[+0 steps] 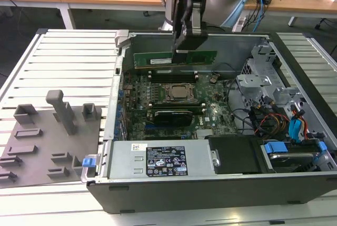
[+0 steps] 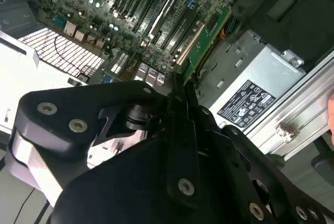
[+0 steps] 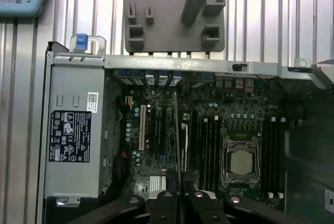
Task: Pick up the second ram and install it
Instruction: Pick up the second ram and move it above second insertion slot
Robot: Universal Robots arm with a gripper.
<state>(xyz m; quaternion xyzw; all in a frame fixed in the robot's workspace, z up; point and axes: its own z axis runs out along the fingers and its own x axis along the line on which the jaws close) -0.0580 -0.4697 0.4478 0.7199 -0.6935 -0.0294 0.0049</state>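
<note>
Green second ram [image 1: 158, 58] pinched in the gripper [image 1: 181, 49] over the open computer case [image 1: 210, 194].
In the upper middle of the exterior view the stick hangs level, its long edge down. The fingers are closed on it near its middle, above the motherboard [image 1: 138, 126] and beyond the processor socket [image 1: 178, 93]. A grey tray [image 1: 31, 152] lies outside the case at the exterior view's left. In the first wrist view the stick [image 3: 177, 130] appears edge-on.

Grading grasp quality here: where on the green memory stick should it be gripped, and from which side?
Grip the upper long edge near mid-length, from above, pinching the two flat faces. The memory stick hangs on edge, level, lower edge facing the motherboard, so that edge must stay free. The end effector holds it so.
</note>
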